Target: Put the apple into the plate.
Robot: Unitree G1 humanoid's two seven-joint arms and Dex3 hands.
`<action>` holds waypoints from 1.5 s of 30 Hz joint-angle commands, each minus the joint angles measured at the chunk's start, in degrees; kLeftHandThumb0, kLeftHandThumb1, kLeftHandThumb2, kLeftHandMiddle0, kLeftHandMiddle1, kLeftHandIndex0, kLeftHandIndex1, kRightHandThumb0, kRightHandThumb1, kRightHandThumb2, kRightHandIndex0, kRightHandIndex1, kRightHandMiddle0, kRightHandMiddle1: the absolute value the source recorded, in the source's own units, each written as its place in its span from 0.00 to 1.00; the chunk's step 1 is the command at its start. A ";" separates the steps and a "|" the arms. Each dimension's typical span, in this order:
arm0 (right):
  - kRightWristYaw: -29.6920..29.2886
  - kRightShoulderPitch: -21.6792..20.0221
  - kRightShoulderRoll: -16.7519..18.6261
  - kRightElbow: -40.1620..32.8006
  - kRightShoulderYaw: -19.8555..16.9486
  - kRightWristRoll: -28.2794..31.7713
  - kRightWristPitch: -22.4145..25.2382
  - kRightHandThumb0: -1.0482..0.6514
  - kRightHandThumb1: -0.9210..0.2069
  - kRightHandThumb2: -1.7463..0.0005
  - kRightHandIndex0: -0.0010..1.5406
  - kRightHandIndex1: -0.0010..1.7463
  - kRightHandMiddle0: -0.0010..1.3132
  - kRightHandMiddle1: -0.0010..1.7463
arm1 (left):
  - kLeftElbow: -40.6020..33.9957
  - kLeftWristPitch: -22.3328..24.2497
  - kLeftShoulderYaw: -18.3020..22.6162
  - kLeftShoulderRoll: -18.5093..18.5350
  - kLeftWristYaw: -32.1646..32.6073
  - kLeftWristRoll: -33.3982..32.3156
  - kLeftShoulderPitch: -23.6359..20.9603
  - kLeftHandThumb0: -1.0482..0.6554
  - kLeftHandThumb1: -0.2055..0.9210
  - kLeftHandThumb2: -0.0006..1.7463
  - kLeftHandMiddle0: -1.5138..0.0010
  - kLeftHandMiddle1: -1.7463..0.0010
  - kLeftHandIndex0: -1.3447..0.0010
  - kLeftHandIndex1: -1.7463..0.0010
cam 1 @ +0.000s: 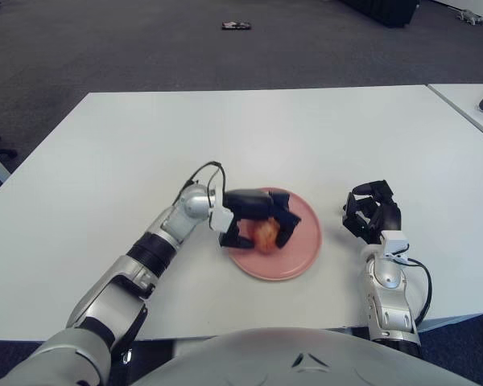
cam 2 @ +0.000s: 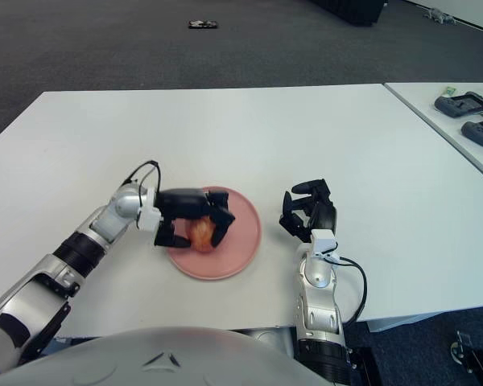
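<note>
On the right: right hand (cam 1: 373, 211), idle, showing just right of the plate, fingers curled loosely around nothing. No part in the coming move, by the look of it.

Level with that hand, in the near half of the table (cam 1: 97, 153): pink plate (cam 1: 302, 241), round and flat. Over its left half, left hand (cam 1: 256, 224), reached in from the left with the forearm running low across the table. Dark fingers (cam 1: 286, 227) wrapped around the apple (cam 1: 266, 235), clamped on it from above and from both sides.

Apple inside the plate's rim, left of centre, very low. Touching the plate surface or a hair above it: cannot tell, with fingers hiding the underside. Red-orange skin visible only between the fingers.

Relation that matters for the release: apple directly beneath the palm and already over the plate, not beside it, so no more sideways travel called for. Roughly round, no long axis to line up. Likely needed next: spread the fingers, then lift straight up and back toward the left, away along the forearm's own line. Left hand plainly the one nearer and the one in charge; right hand well apart from the apple, with half the plate between.

Risk, as a guess: a roll toward the near-left rim if fingers drag on opening, given the off-centre spot.

Beyond the plate, only bare white table to the far edge.
</note>
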 commanded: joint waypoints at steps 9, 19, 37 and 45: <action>-0.28 -0.30 -0.19 0.03 0.00 -0.58 -0.77 0.39 0.24 0.48 0.34 0.92 0.27 1.00 | 2.75 -3.03 -2.74 1.72 4.86 7.40 2.88 0.61 0.09 1.00 0.36 0.08 0.48 0.00; -0.50 -0.23 -0.35 0.16 0.06 -0.95 -1.81 0.39 0.22 0.50 0.35 0.93 0.26 1.00 | 4.86 -3.21 -3.44 -0.03 16.32 17.48 3.84 0.61 0.09 0.99 0.36 0.09 0.48 0.00; 0.19 -0.34 -0.41 0.39 -0.20 -0.16 -2.10 0.39 0.23 0.49 0.35 0.92 0.27 1.00 | 13.85 -10.88 -5.76 -0.41 32.88 24.37 1.44 0.61 0.51 0.69 0.64 0.00 0.66 0.09; 0.11 -0.43 -0.53 0.07 -0.22 -0.43 -0.55 0.39 0.25 0.48 0.36 0.92 0.28 1.00 | 14.63 -13.26 -6.75 -0.11 28.62 17.86 -0.08 0.42 0.79 0.48 0.97 0.06 0.77 0.00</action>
